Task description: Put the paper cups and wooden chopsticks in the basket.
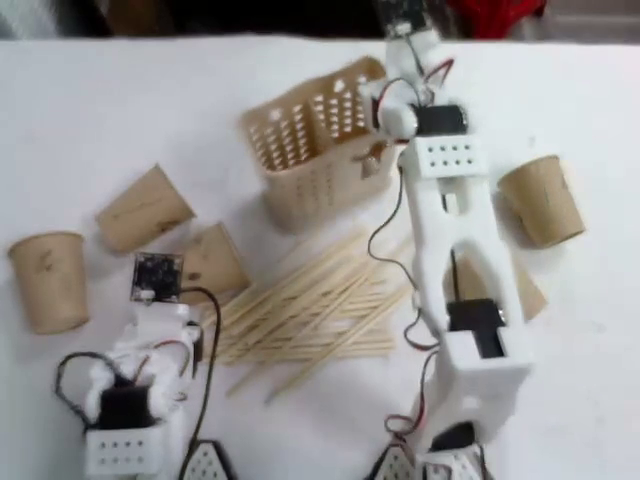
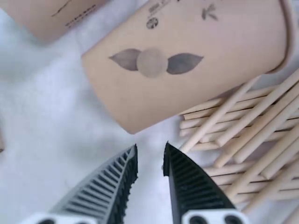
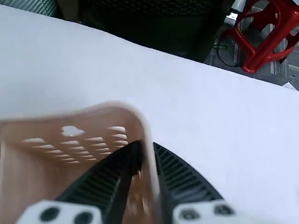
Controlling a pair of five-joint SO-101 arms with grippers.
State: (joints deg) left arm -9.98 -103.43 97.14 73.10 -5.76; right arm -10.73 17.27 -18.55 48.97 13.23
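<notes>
The right pincer (image 3: 145,147) is closed narrowly on the wall of the basket (image 3: 70,140), one finger inside and the other outside, just beside a rounded corner of the rim. In the high view its arm stretches from the near edge of the table (image 1: 120,100) up to the basket, which sits at the far side with its mouth upward (I cannot tell whether it rests on the table or is raised a little). Past the table's far edge stands a red stool (image 3: 266,37).

The left pincer (image 2: 150,148) has its fingers drawn close, a slim gap between them and nothing in it. Its tips point at bare table just short of a cup (image 2: 187,60) lying on its side. A second cup (image 2: 51,14) lies near that one, also on its side.

Just beside the first cup are the chopsticks (image 2: 247,135), a loose heap whose ends reach the cup's wall. In the high view the heap spreads over the middle of the table, between the two arms and on the near side of the basket.

Farther out, a third cup (image 1: 48,280) lies on its side by the left edge, well apart from the basket. A fourth cup (image 1: 542,200) lies to the right of the right arm, and a fifth cup (image 1: 527,292) is partly hidden under that arm.
</notes>
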